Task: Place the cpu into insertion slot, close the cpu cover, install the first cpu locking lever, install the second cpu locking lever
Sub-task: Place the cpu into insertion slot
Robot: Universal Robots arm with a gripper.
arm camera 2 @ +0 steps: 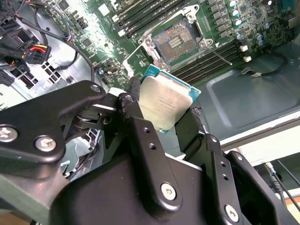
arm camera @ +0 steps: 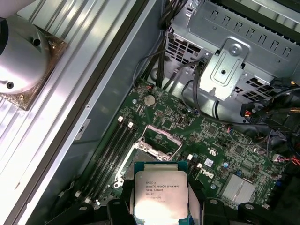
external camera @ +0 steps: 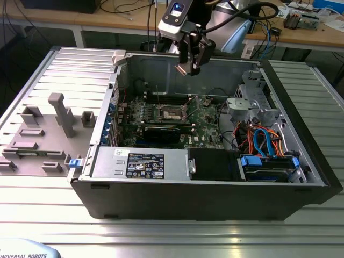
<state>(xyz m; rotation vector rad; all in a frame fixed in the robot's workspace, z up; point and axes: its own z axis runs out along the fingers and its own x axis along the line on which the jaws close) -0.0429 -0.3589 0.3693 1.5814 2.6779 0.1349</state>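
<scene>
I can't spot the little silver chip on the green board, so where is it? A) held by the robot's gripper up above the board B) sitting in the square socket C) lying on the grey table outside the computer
A: in the second wrist view the chip is pinched in the gripper, above the board, and the square socket below it has nothing in it.

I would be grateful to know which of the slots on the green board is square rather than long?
The insertion slot: square, silver-rimmed, with a dark centre, flanked by long narrow memory slots. The end effector holds the cpu.
</scene>
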